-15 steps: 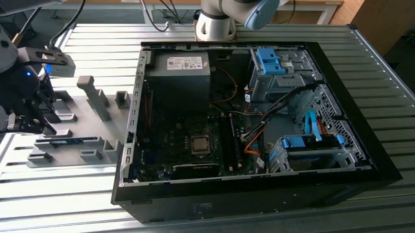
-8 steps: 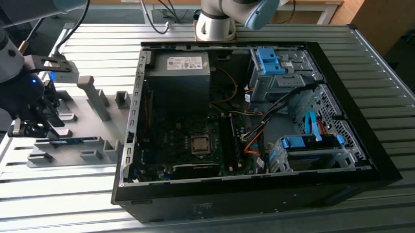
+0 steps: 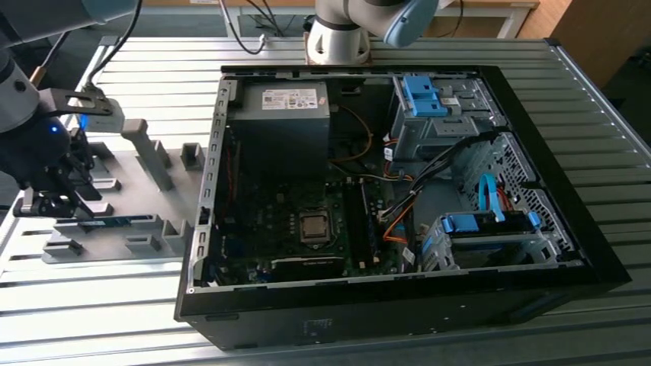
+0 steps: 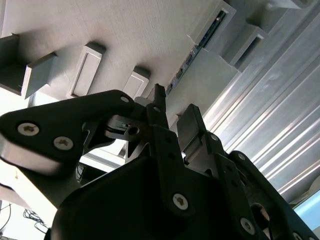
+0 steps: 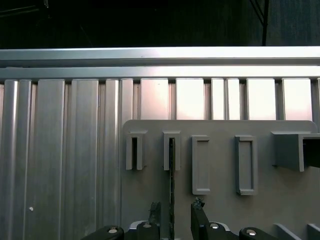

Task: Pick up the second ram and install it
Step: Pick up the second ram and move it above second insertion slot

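The second ram (image 5: 171, 175), a thin blue stick, stands on edge in a narrow slot of the grey holder plate (image 5: 222, 165). The plate lies on the ribbed metal bench (image 5: 75, 150), on the exterior view's left of the open computer case (image 3: 585, 229) and well apart from its board.

In the first wrist view the stick is seen edge-on as a dark line. It runs from its slot straight into the gap of the gripper (image 5: 176, 207). Its long axis lies along the slot and in line with that gap, so its flat faces look toward the two fingers (image 5: 198, 214), one on each side.

The fingers are spread, with a bare strip of plate showing between each of them and the stick; nothing is grasped. In the exterior view one of the two arms hangs over the holder at the end of the blue stick farthest from the case.

The fingertips probably sit just above the stick's top edge, not beside its faces, though the wrist views do not settle their height. The stick is not yet lifted or installed.
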You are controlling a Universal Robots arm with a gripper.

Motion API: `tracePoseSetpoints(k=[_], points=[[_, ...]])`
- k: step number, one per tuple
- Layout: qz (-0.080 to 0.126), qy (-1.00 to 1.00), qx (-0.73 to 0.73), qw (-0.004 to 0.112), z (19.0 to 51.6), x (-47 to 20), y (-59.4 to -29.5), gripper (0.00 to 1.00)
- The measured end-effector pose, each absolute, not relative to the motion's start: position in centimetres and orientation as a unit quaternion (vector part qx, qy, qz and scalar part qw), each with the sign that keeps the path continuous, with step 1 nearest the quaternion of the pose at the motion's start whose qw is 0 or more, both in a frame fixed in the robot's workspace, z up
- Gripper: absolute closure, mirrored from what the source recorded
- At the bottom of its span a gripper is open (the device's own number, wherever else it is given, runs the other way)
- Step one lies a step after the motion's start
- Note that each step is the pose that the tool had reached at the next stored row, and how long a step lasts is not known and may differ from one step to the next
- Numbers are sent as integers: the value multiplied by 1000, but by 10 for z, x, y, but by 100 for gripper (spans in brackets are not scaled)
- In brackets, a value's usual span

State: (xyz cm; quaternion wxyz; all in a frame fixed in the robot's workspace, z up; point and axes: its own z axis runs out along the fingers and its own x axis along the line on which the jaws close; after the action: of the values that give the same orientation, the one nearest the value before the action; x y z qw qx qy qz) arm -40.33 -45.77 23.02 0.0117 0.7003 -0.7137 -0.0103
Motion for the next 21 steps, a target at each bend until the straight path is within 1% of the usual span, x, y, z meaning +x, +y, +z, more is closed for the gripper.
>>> tracePoseSetpoints(k=[21], points=[[-10, -714, 700, 12, 226, -407, -458, 63]])
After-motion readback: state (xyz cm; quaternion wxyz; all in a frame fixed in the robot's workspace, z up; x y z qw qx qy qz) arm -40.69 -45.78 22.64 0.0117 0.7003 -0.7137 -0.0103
